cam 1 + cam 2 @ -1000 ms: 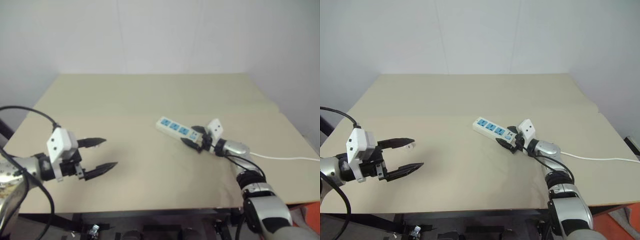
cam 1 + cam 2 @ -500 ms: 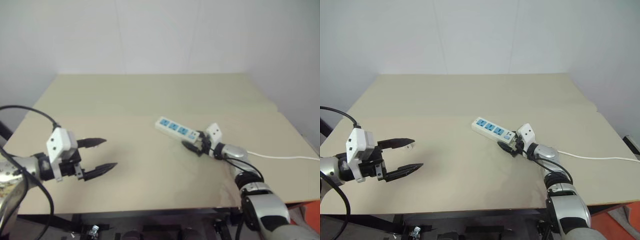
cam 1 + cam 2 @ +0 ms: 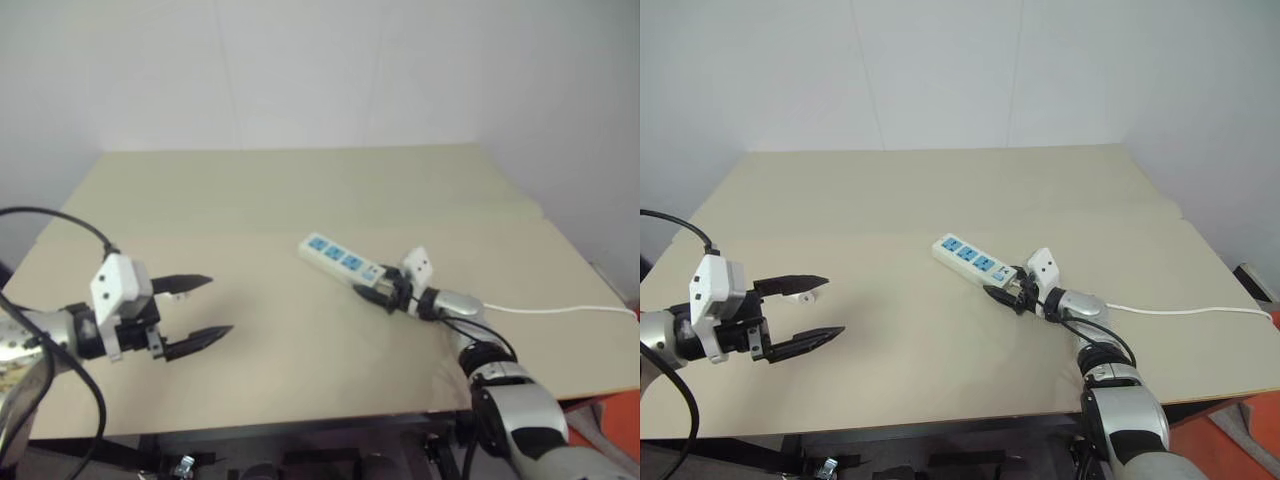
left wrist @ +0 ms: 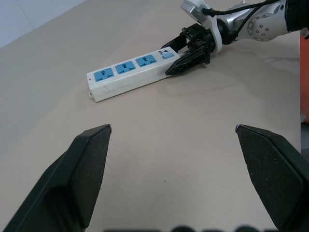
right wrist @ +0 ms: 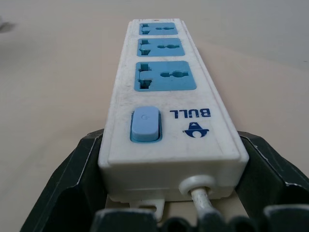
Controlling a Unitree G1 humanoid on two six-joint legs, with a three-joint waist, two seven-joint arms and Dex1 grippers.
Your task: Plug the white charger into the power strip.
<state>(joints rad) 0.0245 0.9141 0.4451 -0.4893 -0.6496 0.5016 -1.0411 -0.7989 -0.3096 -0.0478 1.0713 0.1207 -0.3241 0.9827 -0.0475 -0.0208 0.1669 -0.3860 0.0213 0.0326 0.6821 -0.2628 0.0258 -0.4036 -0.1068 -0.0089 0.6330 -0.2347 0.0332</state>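
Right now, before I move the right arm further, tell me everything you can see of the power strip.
The power strip is a long white bar, plastic by its look, lying flat on the beige table, angled away toward the left. Its top carries three blue socket faces, all empty, then a pale blue switch and a blue BULL logo at the near end, where a thin white cord leaves it. The right gripper has one black finger on each side of that switch end.

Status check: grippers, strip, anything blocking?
Left gripper open, empty, hovering. Right gripper closing on power strip at its switch end. Three sockets vacant. Nothing blocking; cord trails right.
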